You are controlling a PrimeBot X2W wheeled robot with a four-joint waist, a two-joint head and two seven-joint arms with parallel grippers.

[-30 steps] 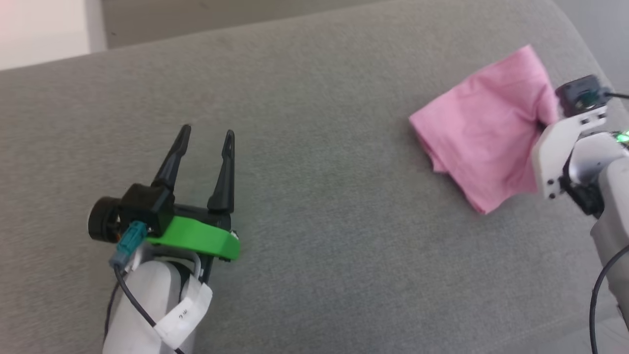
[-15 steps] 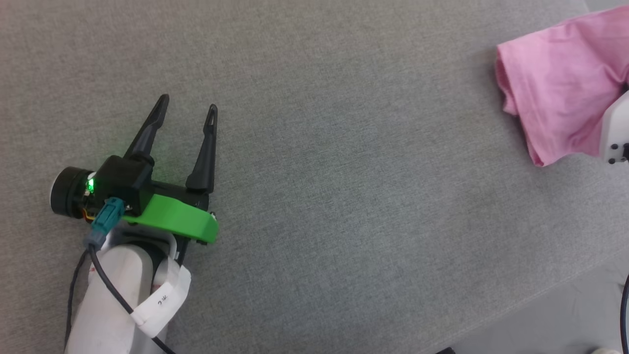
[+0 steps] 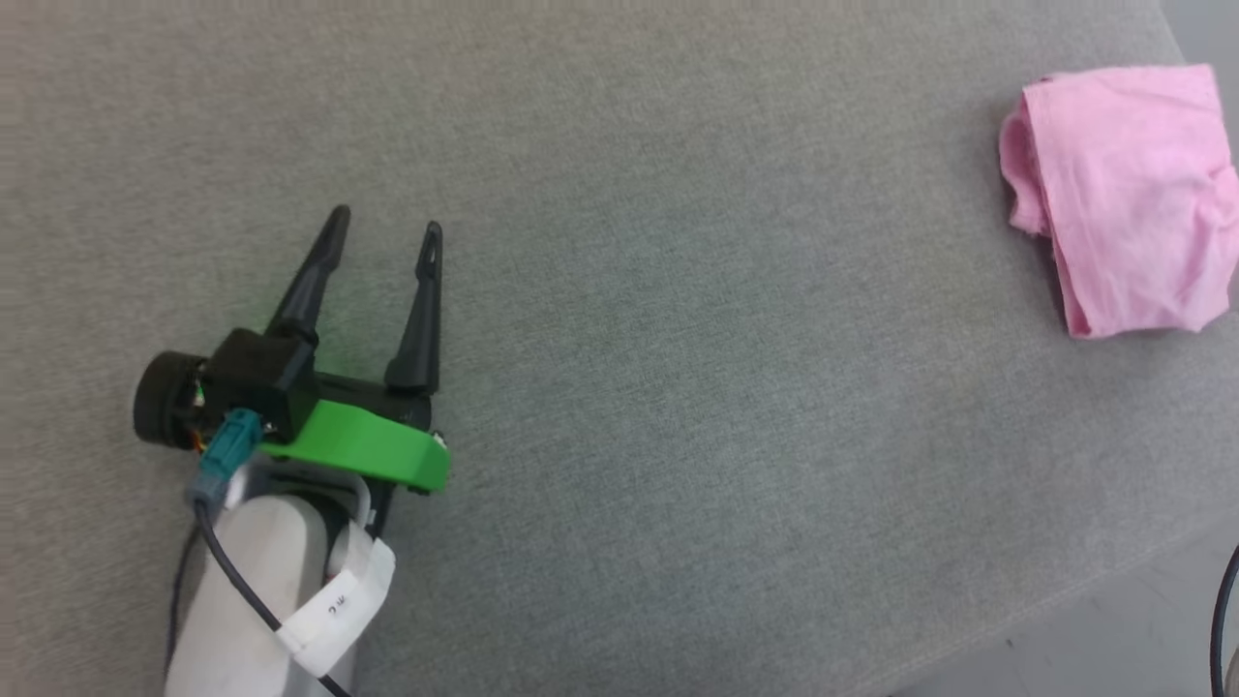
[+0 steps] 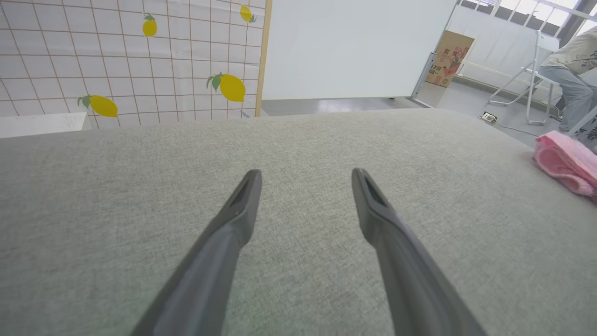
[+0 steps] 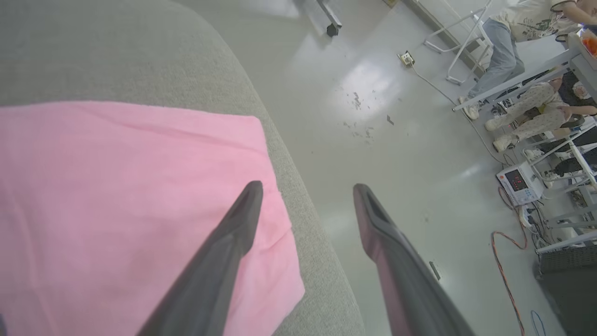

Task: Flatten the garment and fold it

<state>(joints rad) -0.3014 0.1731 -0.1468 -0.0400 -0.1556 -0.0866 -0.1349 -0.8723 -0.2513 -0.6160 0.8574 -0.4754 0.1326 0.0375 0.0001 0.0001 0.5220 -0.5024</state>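
Well, the garment point(image 3: 1123, 203) lay folded at the edge of the grey cushion point(image 3: 678, 339). My left gripper point(image 3: 385, 219) sat well apart from it, jaws spread and empty. My right gripper point(image 5: 307, 185) hung over the garment's edge, jaws spread too.

thin, wrinkly matt cloth on garment point(image 3: 1123, 194); coarse grey woven fabric on cushion point(image 3: 678, 339); matt dark plastic on fingers point(image 4: 233, 224); smooth green plastic on bracket point(image 3: 368, 450); glossy floor point(image 5: 373, 93).

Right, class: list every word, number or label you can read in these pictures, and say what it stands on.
White tag on the left forearm: dark marks, too blurred to read.
Cardboard box: red print, too small to read.
Device on the floor: red digits, too small to read.
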